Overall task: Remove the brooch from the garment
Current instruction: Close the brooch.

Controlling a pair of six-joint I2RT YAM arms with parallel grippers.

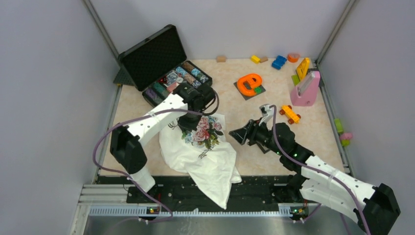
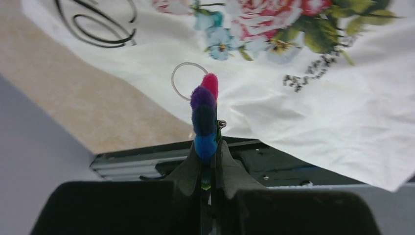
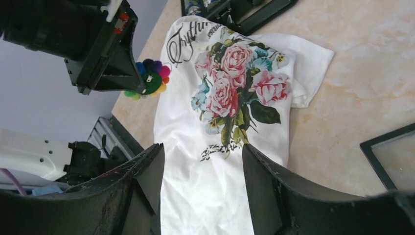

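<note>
The white floral garment point(image 1: 205, 161) lies crumpled at the near middle of the table and hangs over the front edge. It also shows in the left wrist view point(image 2: 318, 112) and the right wrist view point(image 3: 220, 186). My left gripper point(image 1: 188, 122) is shut on the brooch point(image 2: 204, 117), a small multicoloured pom-pom flower seen edge-on. In the right wrist view the brooch point(image 3: 151, 78) sits at the left gripper's tips, beside the shirt's left edge; I cannot tell whether it touches the cloth. My right gripper point(image 1: 235, 133) is open and empty, hovering to the shirt's right, its jaws point(image 3: 203, 152) framing the cloth.
An open black case point(image 1: 166, 68) of chips stands behind the left arm. An orange e-shaped toy point(image 1: 249, 84), an orange toy car point(image 1: 289, 114), a pink stand point(image 1: 306, 90) and loose blocks point(image 1: 279, 61) lie at the back right. A thin ring point(image 2: 188, 81) sticks out from the brooch.
</note>
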